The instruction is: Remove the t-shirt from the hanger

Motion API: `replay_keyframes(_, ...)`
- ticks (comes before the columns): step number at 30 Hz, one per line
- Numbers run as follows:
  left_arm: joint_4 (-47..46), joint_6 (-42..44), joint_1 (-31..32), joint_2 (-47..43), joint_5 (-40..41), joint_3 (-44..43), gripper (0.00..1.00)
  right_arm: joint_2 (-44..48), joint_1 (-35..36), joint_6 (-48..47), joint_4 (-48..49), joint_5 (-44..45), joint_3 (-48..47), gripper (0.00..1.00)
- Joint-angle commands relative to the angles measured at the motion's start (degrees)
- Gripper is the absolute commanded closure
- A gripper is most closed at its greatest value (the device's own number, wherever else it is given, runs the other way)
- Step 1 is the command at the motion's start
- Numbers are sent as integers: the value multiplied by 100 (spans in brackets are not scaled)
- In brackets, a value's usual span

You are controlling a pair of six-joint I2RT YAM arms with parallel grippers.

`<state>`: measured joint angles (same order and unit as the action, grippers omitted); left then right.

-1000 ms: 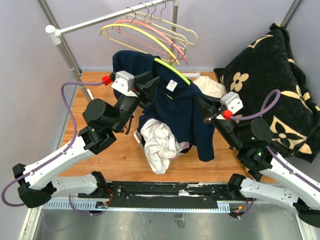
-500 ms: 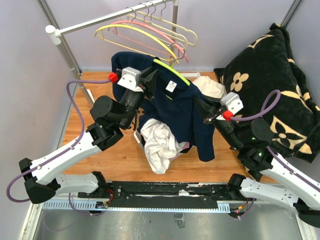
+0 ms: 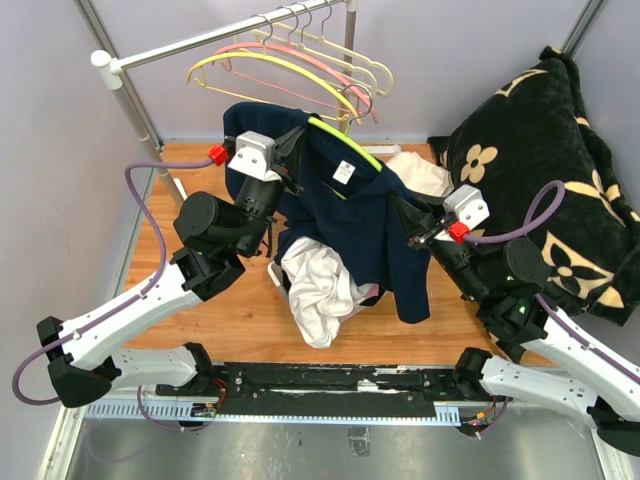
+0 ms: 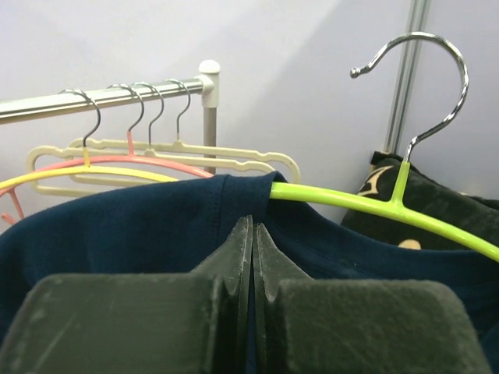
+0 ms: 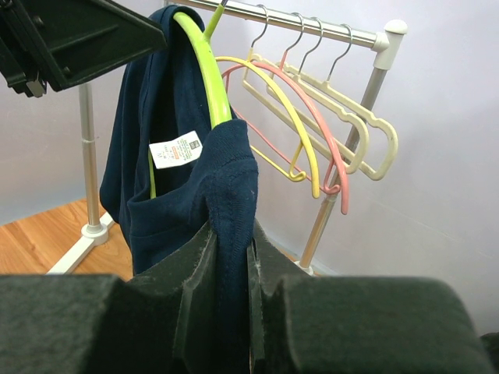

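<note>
A navy t-shirt point(image 3: 365, 215) hangs on a lime-green hanger point(image 3: 345, 143) with a metal hook, held up over the wooden table. My left gripper point(image 3: 290, 152) is shut in front of the shirt's fabric near its collar and left shoulder; in the left wrist view the jaws point(image 4: 253, 234) are closed in front of the navy cloth point(image 4: 117, 234) just below the green hanger arm point(image 4: 374, 206). My right gripper point(image 3: 402, 212) is shut on the shirt's other shoulder; in the right wrist view the fingertips point(image 5: 231, 241) clamp a navy fold point(image 5: 226, 171) beneath the hanger point(image 5: 204, 70).
A metal rack point(image 3: 200, 38) at the back carries yellow, pink and cream hangers point(image 3: 300, 70). A white garment point(image 3: 315, 285) lies on the table point(image 3: 190, 330) under the shirt. A black floral cushion point(image 3: 540, 170) fills the right side, with white cloth point(image 3: 420, 170) beside it.
My left gripper has risen and moved slightly toward the rack, at the shirt's left shoulder by the hanger. The hangers on the rack have swung slightly. The right arm has barely moved.
</note>
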<state>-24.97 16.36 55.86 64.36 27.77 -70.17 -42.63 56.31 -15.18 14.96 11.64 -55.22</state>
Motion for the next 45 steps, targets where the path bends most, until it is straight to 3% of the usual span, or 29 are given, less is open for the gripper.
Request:
replay_keyframes(1,-199,7,4,-62,-132,-175,99,157,64,33,507,-101,-47,99)
replay_keyframes(5,-64,-85,4,-137,-248,-193,98,159,64,37,508,-89,-26,99)
replay_keyframes(9,120,-58,0,-92,-156,-256,68,159,64,47,515,-104,-44,99)
replay_keyframes(12,35,10,2,-57,-39,-190,54,159,64,61,515,-118,-34,99)
replay_keyframes(17,-168,177,4,42,182,-184,51,163,64,73,508,-125,-41,99)
replay_keyframes(26,-463,521,4,334,477,-271,58,135,64,98,510,-142,-44,99)
replay_keyframes(28,-465,530,4,368,478,-286,66,141,64,109,516,-144,-46,99)
replay_keyframes(32,-467,481,2,306,403,-279,92,138,64,99,516,-136,-37,99)
replay_keyframes(34,-407,413,4,235,270,-276,99,136,64,95,531,-121,-30,99)
replay_keyframes(39,-65,115,4,-37,-641,-265,99,96,64,77,562,-95,-24,99)
replay_keyframes(45,956,-325,4,-63,-2302,-732,100,-2,60,78,632,-63,-44,99)
